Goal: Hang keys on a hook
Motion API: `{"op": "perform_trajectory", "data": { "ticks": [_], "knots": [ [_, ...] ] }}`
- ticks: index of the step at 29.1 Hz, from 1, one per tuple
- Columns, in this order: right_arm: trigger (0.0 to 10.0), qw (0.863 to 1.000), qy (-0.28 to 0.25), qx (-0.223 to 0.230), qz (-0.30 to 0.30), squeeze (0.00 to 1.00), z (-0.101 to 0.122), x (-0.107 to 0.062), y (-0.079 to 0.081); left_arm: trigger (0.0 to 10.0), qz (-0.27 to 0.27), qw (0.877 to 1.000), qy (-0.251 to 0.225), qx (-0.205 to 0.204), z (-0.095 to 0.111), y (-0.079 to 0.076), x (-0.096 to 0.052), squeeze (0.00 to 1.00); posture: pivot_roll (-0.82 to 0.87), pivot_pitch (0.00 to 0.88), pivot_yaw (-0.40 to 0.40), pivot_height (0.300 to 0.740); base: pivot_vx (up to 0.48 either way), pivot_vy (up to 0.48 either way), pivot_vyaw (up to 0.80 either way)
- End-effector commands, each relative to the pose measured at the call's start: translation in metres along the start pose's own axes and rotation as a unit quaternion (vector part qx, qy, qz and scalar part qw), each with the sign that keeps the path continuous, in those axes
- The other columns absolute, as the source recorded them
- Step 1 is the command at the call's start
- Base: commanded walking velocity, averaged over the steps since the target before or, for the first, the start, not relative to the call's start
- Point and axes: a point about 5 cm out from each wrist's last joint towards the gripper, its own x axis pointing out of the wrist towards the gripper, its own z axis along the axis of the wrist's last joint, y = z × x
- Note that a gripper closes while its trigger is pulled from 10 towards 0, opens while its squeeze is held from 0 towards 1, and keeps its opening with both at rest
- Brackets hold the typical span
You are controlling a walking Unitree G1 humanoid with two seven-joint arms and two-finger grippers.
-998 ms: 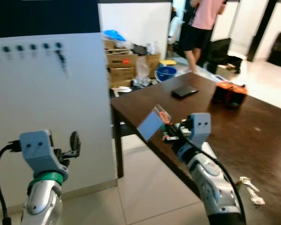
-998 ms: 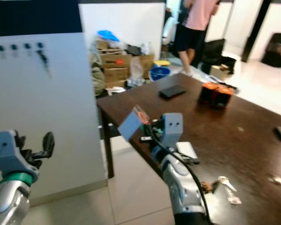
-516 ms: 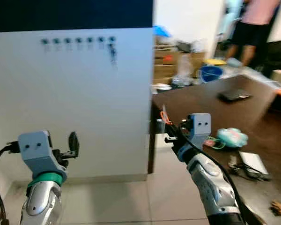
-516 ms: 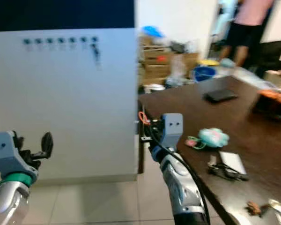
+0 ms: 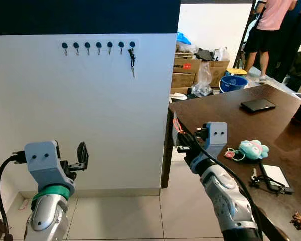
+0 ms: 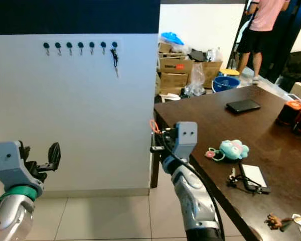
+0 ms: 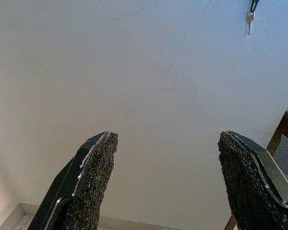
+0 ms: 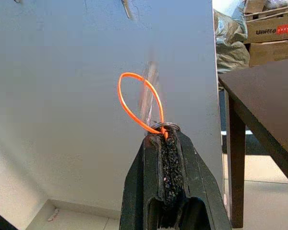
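Dark table (image 6: 271, 131) — phone (image 6: 243, 106), plush toy (image 6: 234, 149).

The right hand (image 8: 164, 143) has black fingers (image 8: 169, 165) faced with rough, grainy pads, pressed together on a shiny metal ring (image 8: 164, 127) carrying a smooth orange cord loop (image 8: 134, 98). The left hand (image 7: 165, 177) shows the same coarse black pads (image 7: 93, 177), spread apart. The wall (image 5: 90, 110) looks matt white and finely speckled. The hooks (image 5: 98, 46) are dark. The surface (image 5: 231, 113) is dark brown wood with a soft sheen, the floor (image 5: 115, 218) pale glossy tile, and the boxes (image 6: 178, 65) brown cardboard.
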Motion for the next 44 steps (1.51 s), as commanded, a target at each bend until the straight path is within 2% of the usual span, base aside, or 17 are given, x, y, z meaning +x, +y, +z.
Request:
{"op": "perform_trajectory", "data": {
  "ticks": [1,11,14,44],
  "knots": [
    [10.0,1.0,0.009,0.012,-0.004,0.0,-0.0045,-0.0015,-0.0008,10.0,0.004,1.0,0.003,0.006,-0.0018,0.003,-0.0011,0.0,-0.21,0.014,0.092,0.74,0.0,0.0,0.0],
    [10.0,1.0,0.012,0.013,-0.012,0.0,-0.0047,-0.002,-0.0026,10.0,0.004,1.0,0.003,0.006,-0.0018,0.0031,-0.0006,0.0,-0.21,0.016,0.094,0.74,0.0,0.0,0.0],
    [10.0,1.0,0.013,0.013,-0.015,0.0,-0.0047,-0.0025,-0.0041,10.0,0.004,1.0,0.005,0.004,-0.0026,0.0034,-0.0003,0.0,-0.21,0.016,0.094,0.74,0.3,0.0,-0.8],
    [10.0,1.0,0.016,0.015,-0.021,0.0,-0.0062,-0.0053,-0.0051,10.0,-0.003,1.0,0.004,-0.007,-0.0008,0.0027,-0.0009,0.0,-0.22,0.024,0.095,0.74,0.378,0.0,0.0]
  ]
}}
